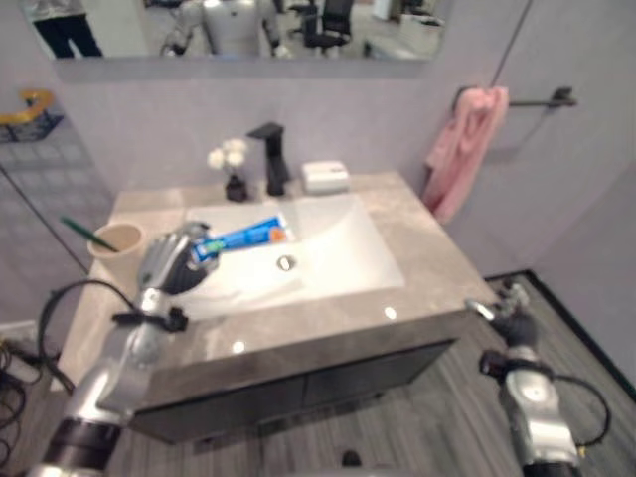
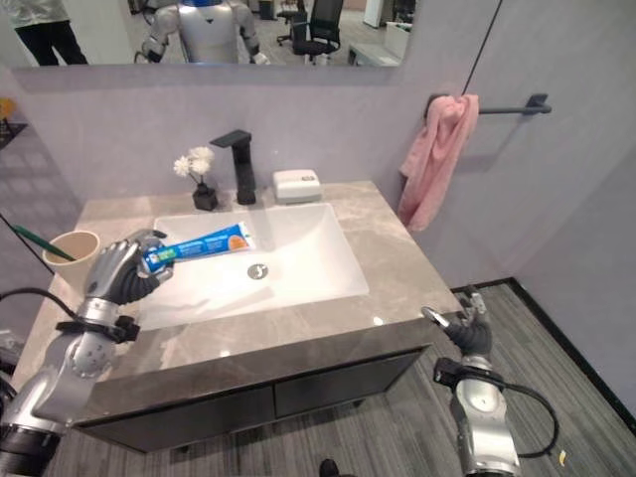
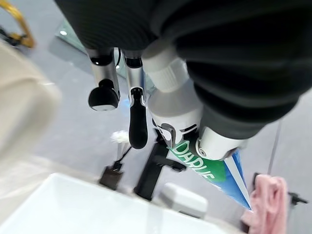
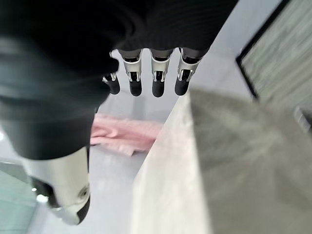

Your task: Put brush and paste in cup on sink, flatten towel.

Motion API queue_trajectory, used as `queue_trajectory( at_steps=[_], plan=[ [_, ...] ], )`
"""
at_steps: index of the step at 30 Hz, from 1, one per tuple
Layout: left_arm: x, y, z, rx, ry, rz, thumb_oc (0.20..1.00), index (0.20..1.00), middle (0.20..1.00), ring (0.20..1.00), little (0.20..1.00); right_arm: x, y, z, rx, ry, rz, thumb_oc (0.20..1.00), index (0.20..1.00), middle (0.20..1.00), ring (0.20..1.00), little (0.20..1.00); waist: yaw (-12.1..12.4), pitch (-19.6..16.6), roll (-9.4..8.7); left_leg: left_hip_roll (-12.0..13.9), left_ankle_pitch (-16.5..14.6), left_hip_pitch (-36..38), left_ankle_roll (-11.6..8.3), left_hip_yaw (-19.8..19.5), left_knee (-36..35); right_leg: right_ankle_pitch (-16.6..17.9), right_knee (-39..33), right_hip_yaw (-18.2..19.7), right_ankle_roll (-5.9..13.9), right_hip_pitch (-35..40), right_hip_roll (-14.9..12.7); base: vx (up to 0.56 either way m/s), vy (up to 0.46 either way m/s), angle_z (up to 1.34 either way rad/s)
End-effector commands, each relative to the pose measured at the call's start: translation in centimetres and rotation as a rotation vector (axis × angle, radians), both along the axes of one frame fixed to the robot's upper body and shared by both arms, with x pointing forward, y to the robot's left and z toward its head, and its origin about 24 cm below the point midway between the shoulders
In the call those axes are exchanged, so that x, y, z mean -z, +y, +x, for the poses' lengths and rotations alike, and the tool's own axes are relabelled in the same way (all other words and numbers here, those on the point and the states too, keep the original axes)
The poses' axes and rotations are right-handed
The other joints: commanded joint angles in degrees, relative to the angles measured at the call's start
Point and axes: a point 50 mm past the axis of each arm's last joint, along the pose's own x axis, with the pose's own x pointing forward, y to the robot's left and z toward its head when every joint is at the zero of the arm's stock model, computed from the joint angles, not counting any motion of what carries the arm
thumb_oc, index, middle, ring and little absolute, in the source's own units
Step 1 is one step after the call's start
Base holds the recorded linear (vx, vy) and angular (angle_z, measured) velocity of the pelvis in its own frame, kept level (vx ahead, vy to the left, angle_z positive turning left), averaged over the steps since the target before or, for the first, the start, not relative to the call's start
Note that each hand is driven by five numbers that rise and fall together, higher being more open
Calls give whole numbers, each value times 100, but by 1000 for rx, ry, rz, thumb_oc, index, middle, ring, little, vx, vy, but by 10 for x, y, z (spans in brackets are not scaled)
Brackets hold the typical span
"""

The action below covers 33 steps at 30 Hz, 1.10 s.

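Blue-and-white paste tube (image 2: 199, 244) clenched in left hand (image 2: 121, 270), long axis level, tail away from cup (image 2: 70, 252) just beside hand; right hand (image 2: 467, 329) relaxed, far off.

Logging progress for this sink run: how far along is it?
Done, apparently: the green toothbrush stands in the beige cup on the countertop. In hand: the left hand grips the blue toothpaste tube over the sink basin, beside the cup. Left: dropping the tube in, and flattening the pink towel, bunched on its rail. The right hand hangs open by the counter's front corner.
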Motion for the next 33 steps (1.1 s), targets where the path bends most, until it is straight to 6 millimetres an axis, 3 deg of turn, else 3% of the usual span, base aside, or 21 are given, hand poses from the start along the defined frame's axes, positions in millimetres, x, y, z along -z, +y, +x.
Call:
queue_trajectory(
  at_steps=[1, 12, 19, 27, 33],
  plan=[
    [-51, -8, 17, 23, -240, -14, 200, 200, 200, 200, 200, -41, 14, 25, -75, -219, 120, 1000, 1000, 1000, 1000, 1000, -37, -57, 36, 374, -274, 35, -20, -251, 87, 93, -10, -132, 239, 337, -351, 0, 0, 0],
    [-79, -16, 26, 17, -384, -108, 200, 200, 200, 200, 200, -58, 62, 47, -283, -266, 136, 1000, 1000, 1000, 1000, 1000, 42, -88, 2, 365, -267, 48, 4, -283, 87, 55, -10, -160, 230, 367, -340, 9, 1, 0],
    [-107, -47, 23, 149, -507, -311, 200, 200, 200, 200, 200, -72, 92, 56, -385, -315, 149, 1000, 1000, 1000, 1000, 1000, 87, -86, -33, 366, -259, 37, 11, -299, 87, 51, -10, -210, 215, 380, -344, 5, 0, 0],
    [-131, -65, 17, 241, -614, -412, 200, 200, 200, 200, 200, -90, 111, 61, -445, -385, 124, 1000, 1000, 1000, 1000, 1000, 114, -66, -34, 366, -255, 17, 16, -306, 87, 59, -10, -229, 210, 368, -353, 11, 1, 0],
    [-136, -69, 18, 252, -631, -413, 200, 200, 200, 200, 200, -113, 125, 67, -500, -464, 75, 1000, 1000, 1000, 1000, 1000, 132, -57, -21, 358, -262, 27, 19, -295, 87, 62, -10, -223, 207, 368, -354, 8, 1, 0]
  ],
)
